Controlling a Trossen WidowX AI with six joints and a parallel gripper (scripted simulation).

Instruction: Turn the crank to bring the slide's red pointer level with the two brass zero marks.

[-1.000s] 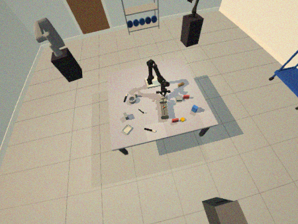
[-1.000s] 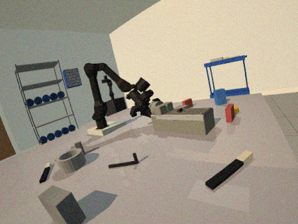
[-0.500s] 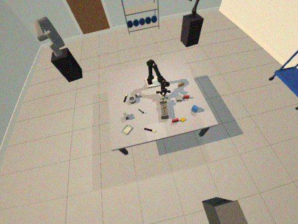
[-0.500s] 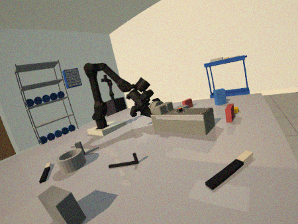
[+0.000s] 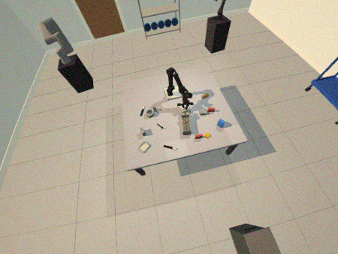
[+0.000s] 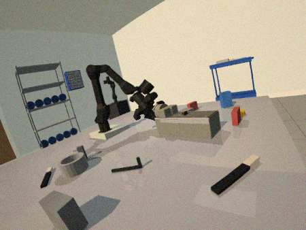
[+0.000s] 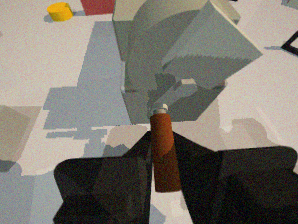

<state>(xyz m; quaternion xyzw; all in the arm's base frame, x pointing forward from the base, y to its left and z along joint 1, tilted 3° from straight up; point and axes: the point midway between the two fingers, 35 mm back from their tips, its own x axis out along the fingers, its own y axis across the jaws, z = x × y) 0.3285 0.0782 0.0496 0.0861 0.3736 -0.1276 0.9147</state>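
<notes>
Gripper [image 5: 185, 105] [image 6: 139, 117] [image 7: 158, 134] found pinching the crank's orange-brown handle [image 7: 163, 159] — the machine [image 5: 186, 128] [image 6: 185, 127] [image 7: 174, 104] stands on the desk [image 5: 150, 159] [image 6: 163, 204], the handle at its arm-facing end.

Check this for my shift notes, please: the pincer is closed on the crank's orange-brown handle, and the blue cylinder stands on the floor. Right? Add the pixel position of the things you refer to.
Not quite: the blue cylinder [image 5: 221, 123] [image 6: 226, 99] stands on the table [image 5: 150, 159] [image 6: 153, 201], as the exterior view shows. The rest holds.
</notes>
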